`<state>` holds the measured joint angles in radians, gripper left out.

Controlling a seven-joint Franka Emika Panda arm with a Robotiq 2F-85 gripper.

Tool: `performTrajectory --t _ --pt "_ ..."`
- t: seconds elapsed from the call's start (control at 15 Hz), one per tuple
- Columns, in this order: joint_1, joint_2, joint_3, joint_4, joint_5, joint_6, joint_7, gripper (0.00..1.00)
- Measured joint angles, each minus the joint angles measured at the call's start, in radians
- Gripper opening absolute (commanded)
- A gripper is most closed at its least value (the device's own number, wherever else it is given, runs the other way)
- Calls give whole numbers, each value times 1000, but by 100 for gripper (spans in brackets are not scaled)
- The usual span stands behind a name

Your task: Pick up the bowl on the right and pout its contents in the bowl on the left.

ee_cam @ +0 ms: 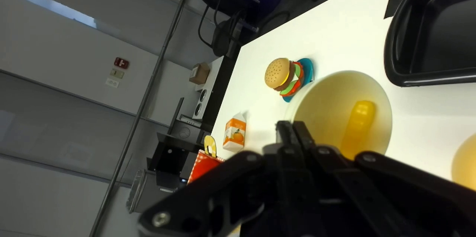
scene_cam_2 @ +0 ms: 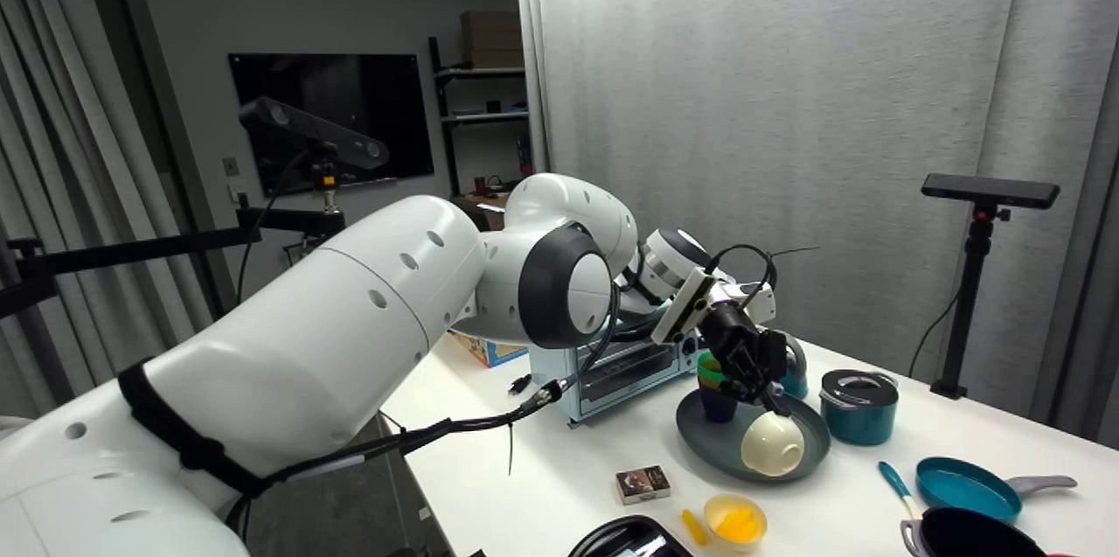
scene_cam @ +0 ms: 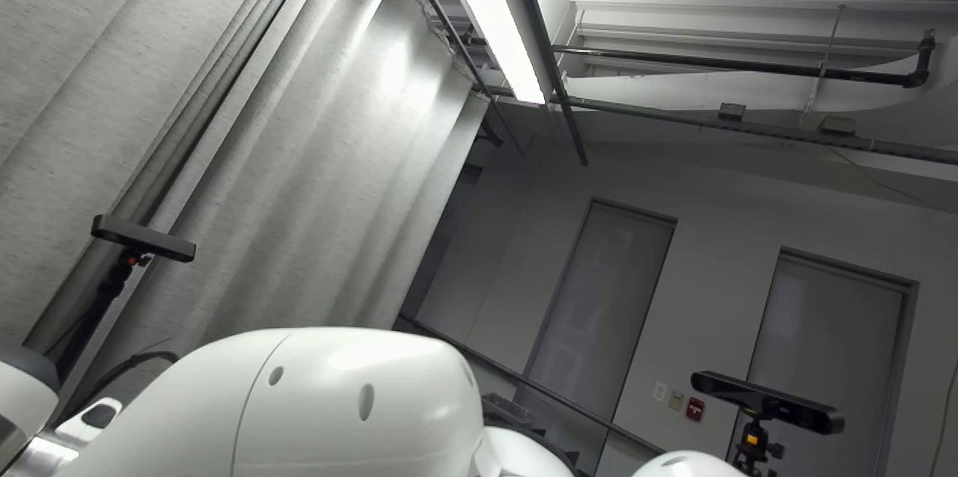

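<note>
My gripper (ee_cam: 293, 129) is shut on the rim of a cream bowl (ee_cam: 327, 95). In the wrist view its opening faces the camera and a yellow piece (ee_cam: 360, 121) lies inside; its lower part is hidden by the fingers. In an exterior view the gripper (scene_cam_2: 776, 404) holds this bowl (scene_cam_2: 768, 443) raised and tipped, its base toward the camera, in front of a large grey-green dish. Another bowl (scene_cam_2: 712, 506), pale yellow, stands on the table with yellow pieces (scene_cam_2: 739, 525) inside; its edge shows in the wrist view (ee_cam: 466, 166). A yellow piece (scene_cam_2: 693, 527) lies beside it.
The grey-green dish (scene_cam_2: 699, 439) stands near stacked cups (scene_cam_2: 717, 400) and a blue toaster oven (scene_cam_2: 559, 382). A teal pot (scene_cam_2: 861, 417), teal pan (scene_cam_2: 966, 487), small box (scene_cam_2: 642, 483) and black tray (ee_cam: 394, 54) are around. A toy burger (ee_cam: 284, 75) and carton (ee_cam: 235, 133) show too.
</note>
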<state>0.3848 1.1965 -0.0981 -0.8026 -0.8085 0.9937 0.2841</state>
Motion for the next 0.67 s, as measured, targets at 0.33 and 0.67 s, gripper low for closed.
performTrajectory --t 0.33,0.67 --pt "17 16 -2 0 -6 0 0 1" --pt "45 27 -30 0 -30 0 6 1"
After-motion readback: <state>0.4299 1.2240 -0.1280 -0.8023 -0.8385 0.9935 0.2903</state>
